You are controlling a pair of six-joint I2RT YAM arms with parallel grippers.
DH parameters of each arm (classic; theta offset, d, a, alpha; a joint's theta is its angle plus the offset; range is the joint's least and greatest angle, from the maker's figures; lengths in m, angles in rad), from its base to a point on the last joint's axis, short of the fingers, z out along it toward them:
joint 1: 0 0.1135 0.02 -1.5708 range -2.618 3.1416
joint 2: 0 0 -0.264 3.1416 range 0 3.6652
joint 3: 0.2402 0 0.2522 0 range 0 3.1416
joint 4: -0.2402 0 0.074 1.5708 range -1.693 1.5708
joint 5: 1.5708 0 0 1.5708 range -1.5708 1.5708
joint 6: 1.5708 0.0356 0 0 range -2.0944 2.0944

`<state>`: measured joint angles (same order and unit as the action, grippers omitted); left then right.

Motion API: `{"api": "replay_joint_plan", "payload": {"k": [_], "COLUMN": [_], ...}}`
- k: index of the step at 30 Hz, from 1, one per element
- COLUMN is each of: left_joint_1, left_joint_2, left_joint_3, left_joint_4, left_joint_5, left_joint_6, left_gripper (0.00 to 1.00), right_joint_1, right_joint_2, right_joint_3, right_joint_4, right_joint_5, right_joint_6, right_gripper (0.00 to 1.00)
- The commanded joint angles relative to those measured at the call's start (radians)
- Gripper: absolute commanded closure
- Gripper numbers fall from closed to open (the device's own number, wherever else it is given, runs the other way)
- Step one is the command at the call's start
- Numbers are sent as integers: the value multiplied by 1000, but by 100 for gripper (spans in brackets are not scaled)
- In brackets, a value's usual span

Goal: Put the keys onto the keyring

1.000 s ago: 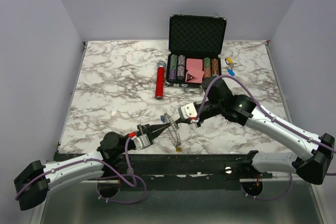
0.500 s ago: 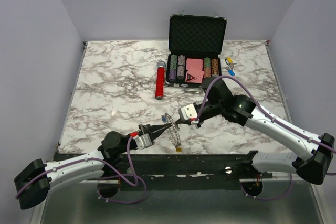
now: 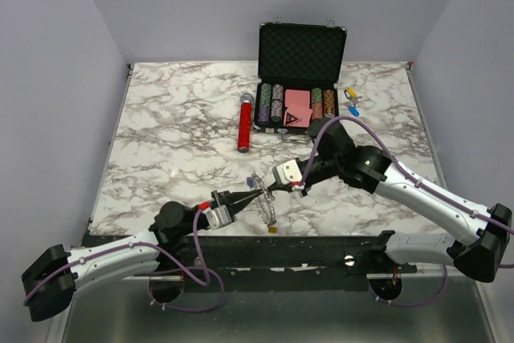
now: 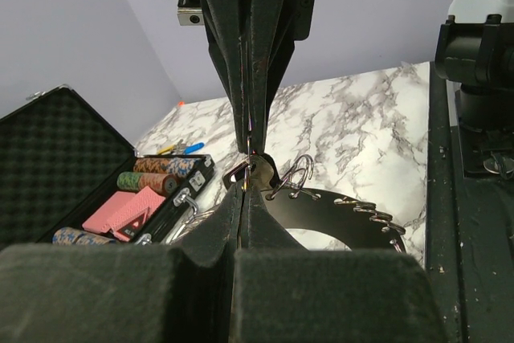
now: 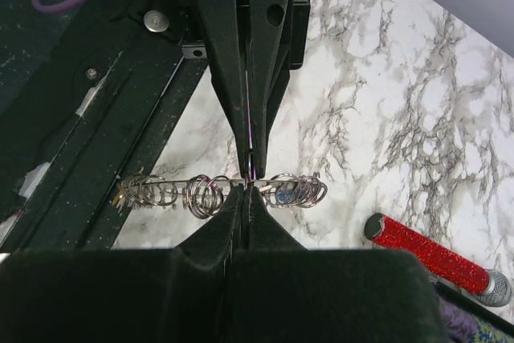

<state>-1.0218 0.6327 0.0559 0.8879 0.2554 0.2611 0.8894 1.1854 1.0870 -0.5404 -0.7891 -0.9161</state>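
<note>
The keyring [image 3: 267, 203] is clamped by left pincer [image 3: 251, 193] and right pincer [image 3: 270, 188], hanging crosswise between the tips.

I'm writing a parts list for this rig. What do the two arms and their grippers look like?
The left arm and right arm have white shells with black joints and bases. A purple cable loops along each. The left gripper and right gripper have black bodies, small red marks and long tapered black fingers.
</note>
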Motion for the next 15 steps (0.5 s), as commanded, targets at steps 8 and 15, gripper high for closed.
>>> {"api": "replay_joint_plan", "payload": {"k": [8,15], "left_joint_1": [3,3], "left_joint_2": [-57,-64], "left_joint_3": [-42,-42], "left_joint_4": [43,40], "left_joint_5": [24,25], "left_joint_6": [-10,-11], "left_gripper": [100,100], "right_joint_1": [10,9], "right_joint_2": [3,3], "right_joint_3": [-21,-22], "right_joint_4": [49,53], "right_joint_5": [53,50], "right_joint_6": [74,83], "right_gripper": [100,100]}}
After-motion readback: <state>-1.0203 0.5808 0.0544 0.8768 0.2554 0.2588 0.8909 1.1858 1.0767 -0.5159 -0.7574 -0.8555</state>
